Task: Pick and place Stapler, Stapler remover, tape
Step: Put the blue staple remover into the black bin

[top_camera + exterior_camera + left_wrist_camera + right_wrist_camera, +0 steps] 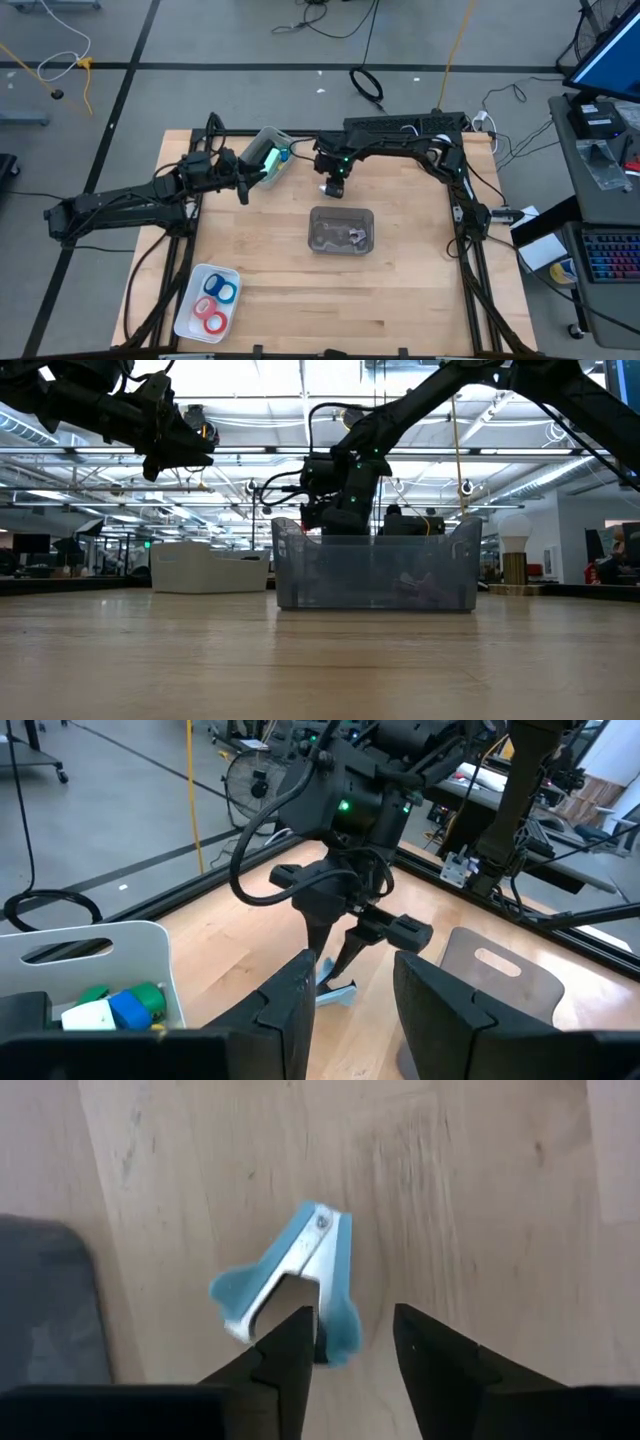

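Observation:
The light-blue staple remover (290, 1285) lies flat on the wooden table beside the grey bin (342, 212); it also shows in the left wrist view (335, 992). My right gripper (352, 1342) is open and points down just over the remover's wide end. My left gripper (350, 1005) is open and empty, raised above the table next to the white bin (262, 152). A small pale lilac thing (350, 236), perhaps another staple remover, lies in the grey bin. Blue and red tape rolls (213, 305) lie in a white tray (190, 318) at the near left. My right gripper comes at the staple remover from above, pointing down. One finger (290, 1350) stands over the remover's wide end (335, 1335) and the other stands beside it over bare table. I cannot tell whether the fingers touch it.
The white bin holds blue, green and white blocks (115, 1005). The grey bin stands in the table's middle, close to my right gripper. Black frame rails run along the table's left and right sides (462, 215). Bare wood lies between the grey bin and the tape tray.

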`<action>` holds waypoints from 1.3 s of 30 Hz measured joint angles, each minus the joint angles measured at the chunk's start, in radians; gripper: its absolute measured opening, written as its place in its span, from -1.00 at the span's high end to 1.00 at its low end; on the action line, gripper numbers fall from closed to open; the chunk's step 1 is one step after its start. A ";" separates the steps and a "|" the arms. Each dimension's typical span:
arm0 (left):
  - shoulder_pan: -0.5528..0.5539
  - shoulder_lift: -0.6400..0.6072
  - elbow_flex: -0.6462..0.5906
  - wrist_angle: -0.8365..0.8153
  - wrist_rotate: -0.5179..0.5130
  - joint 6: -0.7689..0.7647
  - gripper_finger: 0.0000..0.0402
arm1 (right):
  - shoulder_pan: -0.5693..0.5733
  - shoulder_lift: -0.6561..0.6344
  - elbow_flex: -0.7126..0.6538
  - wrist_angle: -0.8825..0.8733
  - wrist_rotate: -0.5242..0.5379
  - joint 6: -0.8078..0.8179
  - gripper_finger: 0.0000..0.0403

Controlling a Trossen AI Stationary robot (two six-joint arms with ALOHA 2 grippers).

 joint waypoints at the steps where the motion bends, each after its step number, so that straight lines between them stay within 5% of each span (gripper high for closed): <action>1: 0.000 0.000 0.000 0.000 0.000 0.000 0.32 | 0.000 0.000 -0.007 0.019 0.000 0.003 0.37; 13: 0.000 0.000 0.000 0.000 0.000 -0.001 0.32 | 0.000 -0.001 -0.015 0.046 -0.004 0.003 0.91; 26: 0.000 0.000 0.000 0.001 0.000 -0.002 0.32 | -0.009 -0.033 -0.013 0.011 0.007 0.030 0.99; 39: 0.000 0.000 0.000 0.001 0.001 -0.016 0.32 | -0.011 -0.203 -0.013 -0.046 0.000 0.060 0.99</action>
